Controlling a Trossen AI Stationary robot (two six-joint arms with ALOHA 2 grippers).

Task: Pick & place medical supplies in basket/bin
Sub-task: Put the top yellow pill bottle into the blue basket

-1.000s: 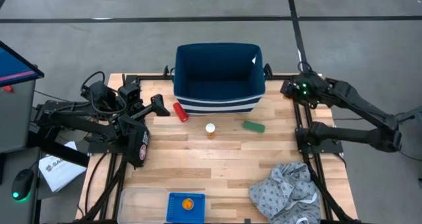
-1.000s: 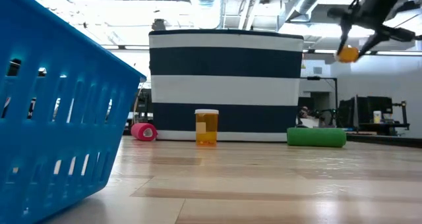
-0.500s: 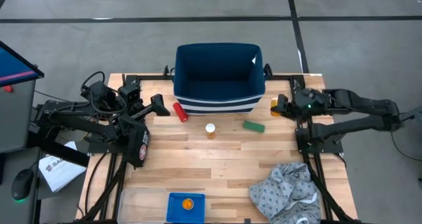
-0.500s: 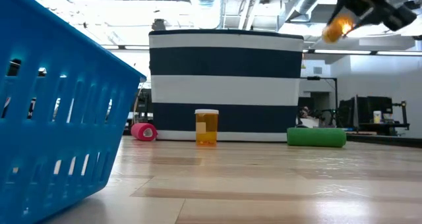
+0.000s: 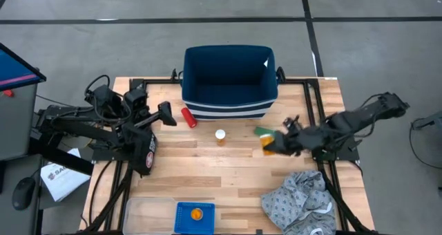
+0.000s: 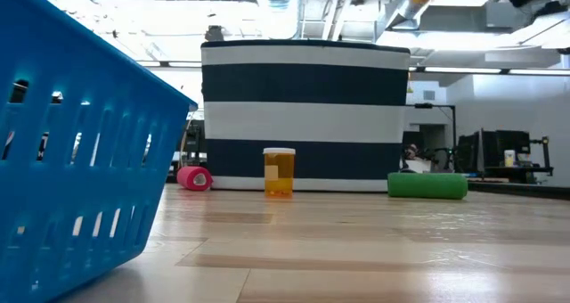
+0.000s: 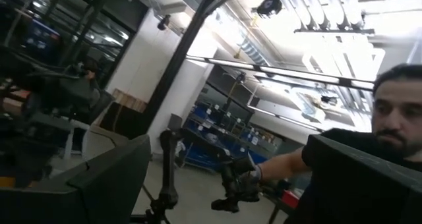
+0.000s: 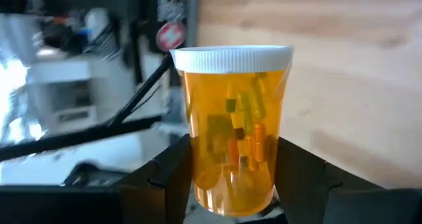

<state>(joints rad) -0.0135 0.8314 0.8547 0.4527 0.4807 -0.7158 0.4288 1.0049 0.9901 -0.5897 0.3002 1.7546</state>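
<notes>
While carried above the table's right half, a translucent orange pill bottle with a white cap (image 8: 232, 125) is clamped between the dark fingers of the right end effector (image 5: 273, 144), presumably for transport to the small bright-blue rectangular plastic basket (image 5: 194, 218) at the near edge, where one orange item already lies. On the table (image 5: 228, 166), near the navy white-striped tub (image 5: 228, 81) at the far edge, lie a red cylinder (image 5: 188, 117), a second white-capped orange bottle (image 5: 220, 136) and a green cylinder. The left end effector (image 5: 168, 113) waits near the left edge; its fingers are wide apart.
</notes>
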